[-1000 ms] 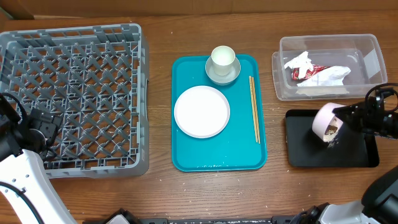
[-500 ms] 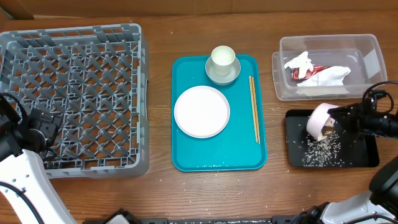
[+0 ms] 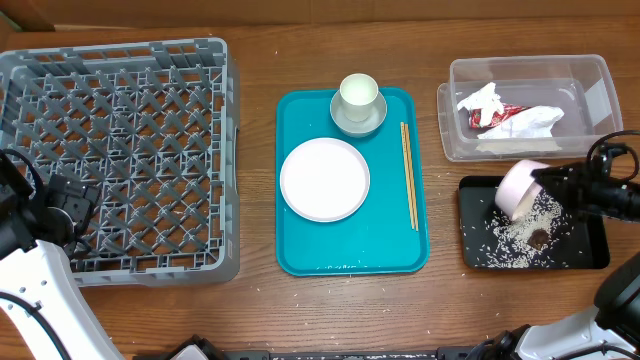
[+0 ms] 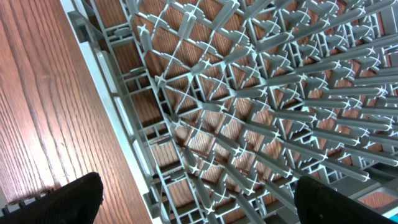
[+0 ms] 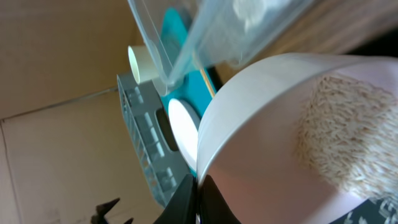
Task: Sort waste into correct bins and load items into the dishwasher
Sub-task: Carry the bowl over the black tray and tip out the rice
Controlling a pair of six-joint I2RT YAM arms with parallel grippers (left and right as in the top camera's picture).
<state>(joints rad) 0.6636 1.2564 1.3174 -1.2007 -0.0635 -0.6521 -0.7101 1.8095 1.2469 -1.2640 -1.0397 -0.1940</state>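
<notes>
The right end effector (image 3: 543,187) is closed on the rim of the pink bowl (image 3: 517,190). It holds the bowl tipped on its side above the black tray (image 3: 590,255), at the right edge of the surface (image 3: 260,60). The bowl hides little of this end effector, and the right wrist view shows only a dark sliver against the rim. Rice grains (image 3: 510,245) lie scattered on the black tray, and a patch clings inside the bowl. A dark lump (image 3: 538,238) among the grains cannot be identified. The left end effector (image 4: 199,208) stands open over the grey dish rack (image 3: 115,150). Only its two fingertips (image 4: 68,196) show, cut off at the frame's lower edge. Wrappers (image 3: 510,118) lie in the clear bin (image 3: 600,75); the red one carries print too small to read.
</notes>
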